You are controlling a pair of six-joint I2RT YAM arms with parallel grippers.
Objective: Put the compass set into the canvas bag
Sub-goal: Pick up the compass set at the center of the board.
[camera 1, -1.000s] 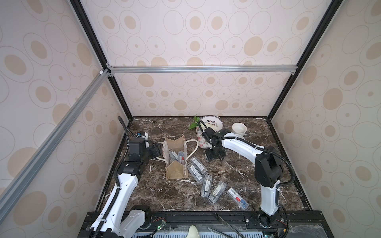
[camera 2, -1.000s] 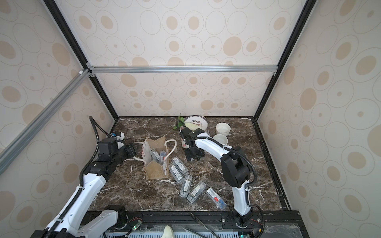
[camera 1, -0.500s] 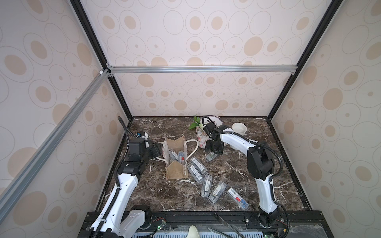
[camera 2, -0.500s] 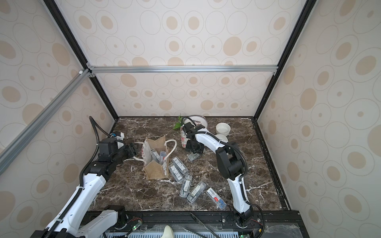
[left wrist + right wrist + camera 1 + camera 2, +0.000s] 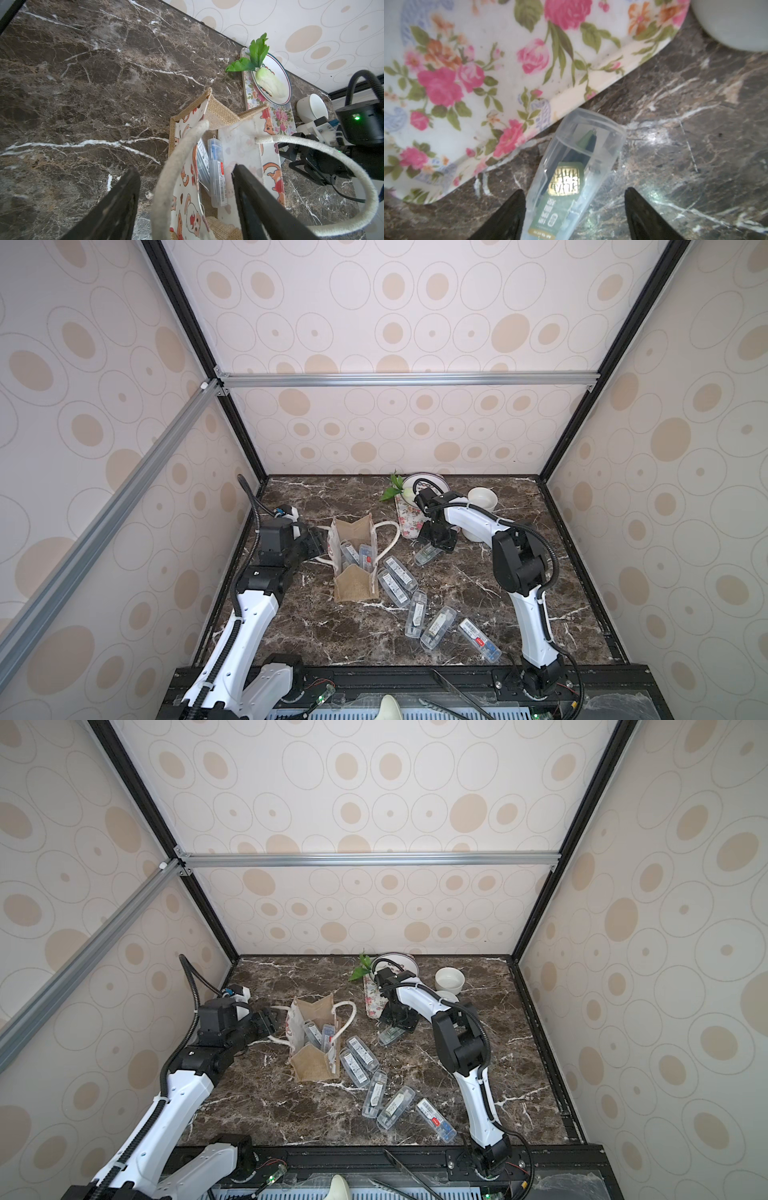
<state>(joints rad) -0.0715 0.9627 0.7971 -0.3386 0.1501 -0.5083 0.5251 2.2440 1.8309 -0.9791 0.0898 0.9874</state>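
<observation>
The canvas bag (image 5: 355, 568) (image 5: 311, 1048) stands open at the table's left, with two clear compass set cases (image 5: 217, 174) inside. My left gripper (image 5: 184, 168) (image 5: 318, 543) is open, its fingers either side of the bag's printed near panel (image 5: 187, 187) and rope handle (image 5: 176, 158). My right gripper (image 5: 574, 190) (image 5: 436, 541) (image 5: 399, 1021) hangs open just above another compass set case (image 5: 577, 166) (image 5: 426, 558), which lies on the marble between its fingers, touching one of them. Several more cases (image 5: 415, 614) (image 5: 357, 1060) lie in front of the bag.
A floral tray (image 5: 405, 516) (image 5: 488, 62) lies right beside the case under my right gripper. Behind it are a plate (image 5: 286, 91) holding a leafy vegetable (image 5: 268, 83) and white bowls (image 5: 482, 499) (image 5: 737, 20). Patterned walls enclose the table on three sides.
My right gripper has opened, and the case that was under it now lies free on the marble. Its elbow swung left. The left arm and bag have not moved.
</observation>
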